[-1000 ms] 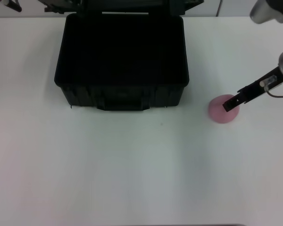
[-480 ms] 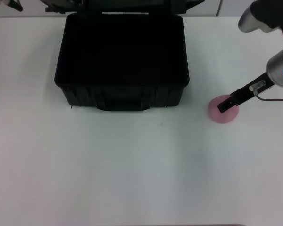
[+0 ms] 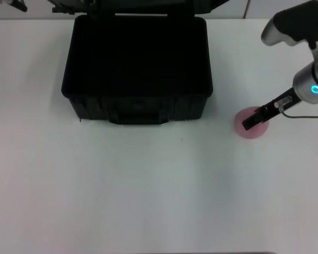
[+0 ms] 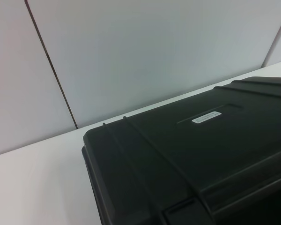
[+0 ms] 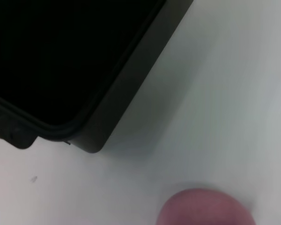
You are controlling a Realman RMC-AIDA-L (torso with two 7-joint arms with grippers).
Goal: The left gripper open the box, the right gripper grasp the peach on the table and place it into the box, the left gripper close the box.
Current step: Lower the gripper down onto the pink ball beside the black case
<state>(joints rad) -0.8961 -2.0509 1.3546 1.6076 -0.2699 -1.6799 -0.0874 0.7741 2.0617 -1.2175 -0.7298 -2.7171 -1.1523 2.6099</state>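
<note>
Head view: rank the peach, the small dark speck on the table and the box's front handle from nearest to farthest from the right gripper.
1. The peach, on the table's right side, directly under the right gripper.
2. The small dark speck, on bare table toward the middle, in front of the box.
3. The front handle, on the box's front wall, farther left.

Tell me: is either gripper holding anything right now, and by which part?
Most likely the left gripper is holding the box's raised lid, by its edge. The right gripper is down at the peach, overlapping its top, but it is open and holds nothing. The peach sits on the table. The left gripper isn't clearly in view.
</note>
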